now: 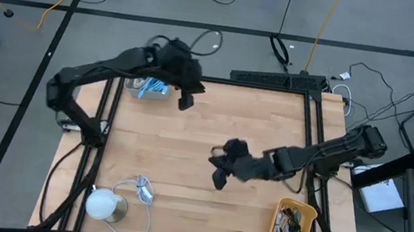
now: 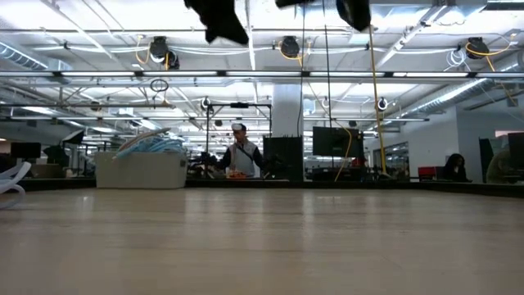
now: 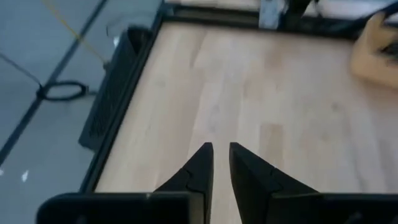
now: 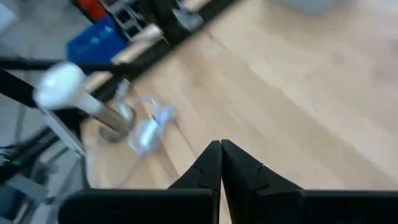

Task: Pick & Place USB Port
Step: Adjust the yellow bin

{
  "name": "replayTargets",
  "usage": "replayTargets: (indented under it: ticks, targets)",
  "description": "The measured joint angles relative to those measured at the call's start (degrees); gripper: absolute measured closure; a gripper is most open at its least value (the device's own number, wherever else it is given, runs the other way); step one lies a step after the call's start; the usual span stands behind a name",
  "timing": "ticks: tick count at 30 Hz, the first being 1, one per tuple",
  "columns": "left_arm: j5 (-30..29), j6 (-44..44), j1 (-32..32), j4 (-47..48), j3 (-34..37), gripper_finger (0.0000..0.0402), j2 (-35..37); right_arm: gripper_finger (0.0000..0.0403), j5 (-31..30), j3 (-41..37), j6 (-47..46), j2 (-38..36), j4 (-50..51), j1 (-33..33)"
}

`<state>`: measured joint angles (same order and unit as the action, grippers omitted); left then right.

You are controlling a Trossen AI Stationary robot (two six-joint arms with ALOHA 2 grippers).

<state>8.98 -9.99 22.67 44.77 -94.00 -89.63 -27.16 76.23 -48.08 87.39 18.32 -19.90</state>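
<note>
Where the wooden table (image 1: 213, 133) meets its front left corner, the USB port (image 1: 144, 193) is seen as a small silvery-white piece on a looped thin white cable (image 1: 148, 218), laid flat just beside a white dome-topped stand (image 1: 101, 203). Only bare wood is found between it and the right gripper (image 1: 217, 181), which is held above mid-table with its fingers pressed together and nothing gripped. The left gripper (image 1: 186, 101) is held at the far left, a narrow gap kept between its empty fingers, near a white box (image 1: 146, 93) of blue-and-white items. A yellow basket (image 1: 277, 220) of cables is set at the front right.
</note>
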Motion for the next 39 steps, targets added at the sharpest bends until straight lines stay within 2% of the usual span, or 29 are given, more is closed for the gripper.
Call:
replayTargets:
  ticks: [7, 14, 23, 30, 39]
  targets:
    - [-2.1, 2.4, -2.9, 0.1, -0.1, 0.0366, 6.0, 0.0402, -1.2, 0.0, -13.9, 7.4, 2.4, -6.2]
    - [-2.1, 4.2, -6.2, 0.5, -0.1, 0.0379, 6.1, 0.0402, -1.3, 0.0, -25.4, 13.7, -0.7, -11.4]
    - [-2.2, 6.9, -11.3, -3.4, -0.1, 0.0399, 5.7, 0.0403, -1.2, 0.0, -39.5, 17.6, -0.4, -20.3]
    - [-5.0, 12.2, -15.8, -7.1, -0.1, 0.0383, 5.7, 0.0403, -0.5, 0.0, -46.3, 17.6, 4.1, -26.6]
    - [-12.8, 17.9, -25.1, -12.4, -0.1, 0.0377, 5.7, 0.0403, 6.2, 0.0, -51.1, 19.7, 14.6, -31.1]
